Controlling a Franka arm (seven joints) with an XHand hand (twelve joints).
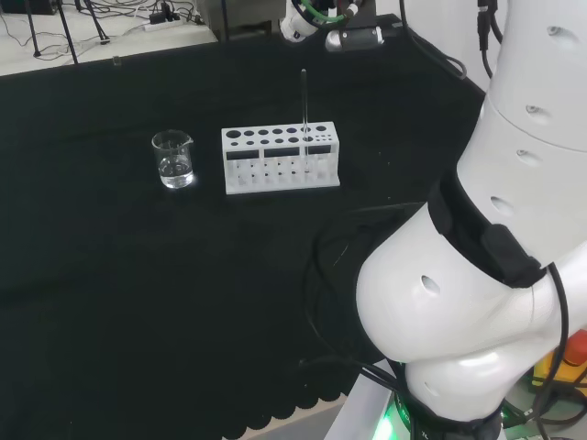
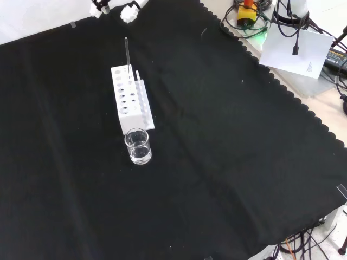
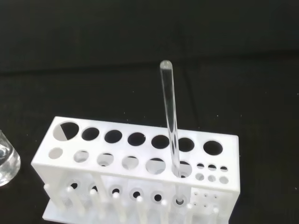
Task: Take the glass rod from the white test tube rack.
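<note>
Wrist view: rod (image 3: 169,122) stands nearly upright in a front-row hole of the rack (image 3: 140,163), near the end with the small holes; its rounded top is free, with clear space all round.
Head view: rack (image 1: 280,158) sits mid-cloth, rod (image 1: 304,99) rising from its right end; a beaker (image 1: 173,159) with a little clear liquid stands apart to the rack's left.
Front view: hand (image 2: 129,11) is at the top edge, beyond the rack's far end (image 2: 130,97) and well above the rod (image 2: 127,54); beaker (image 2: 137,146) sits just in front of the rack's near end.
Hand state: white fingertips show apart with nothing between them; whether the fingers are straight or curled cannot be told.
Step in hand: judged as the approach, rod not yet touched.
Doing it well: the hand should come down over the rod's upper part and pinch it between thumb and fingertips, clear of the rack.
Lift: straight up along the rod's axis, so it slides out without dragging the rack.
Risk: smooth, thin glass may slip; a sideways pull could tip the rack toward the beaker.
</note>
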